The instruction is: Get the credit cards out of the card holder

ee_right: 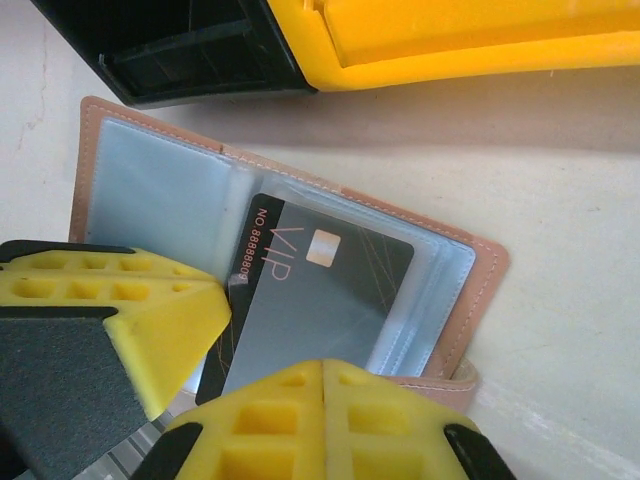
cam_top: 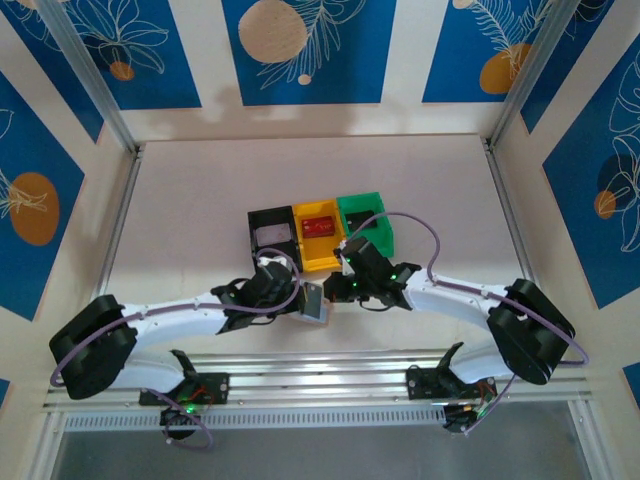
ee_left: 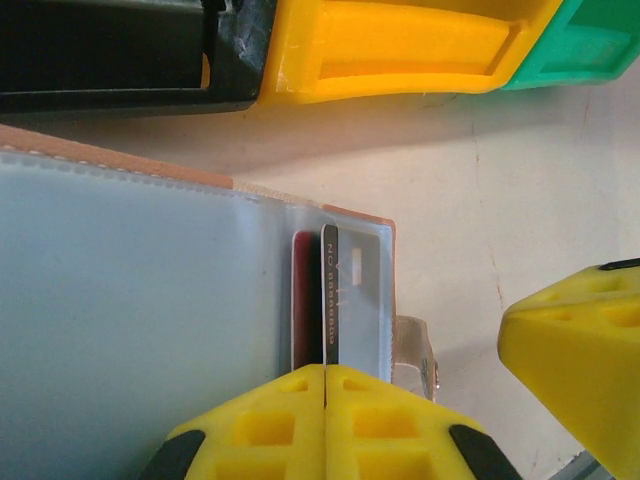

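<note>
One red card (cam_top: pixel 318 226) lies in the yellow bin (cam_top: pixel 320 264), so I judge that part of the job done. Something pale sits in the black bin (cam_top: pixel 252 236) beside it; I cannot tell whether it is a card.

The card holder (ee_right: pixel 92 150) is open just in front of the bins, between my two wrists, its clear pockets facing up. It is not yet emptied. A dark card (ee_right: pixel 330 290) marked VIP sits skewed in the right-hand pocket. Behind it, from my left wrist, I see the edge of a dark red card (ee_left: pixel 302 300) tucked in the same leaf. So at least two are left, by my reckoning.

My left jaws are clenched tight on the pocket leaf of the card holder, at the numbered end of the dark card. My right jaws are clenched too, but hold nothing, just off the long near edge of the dark card.

What remains, as I judge it: slide the dark card free while my left side pins the holder, drop it in a bin, then go after the dark red card. The bench (cam_top: pixel 200 200) around the bins carries no loose cards that I can see.
</note>
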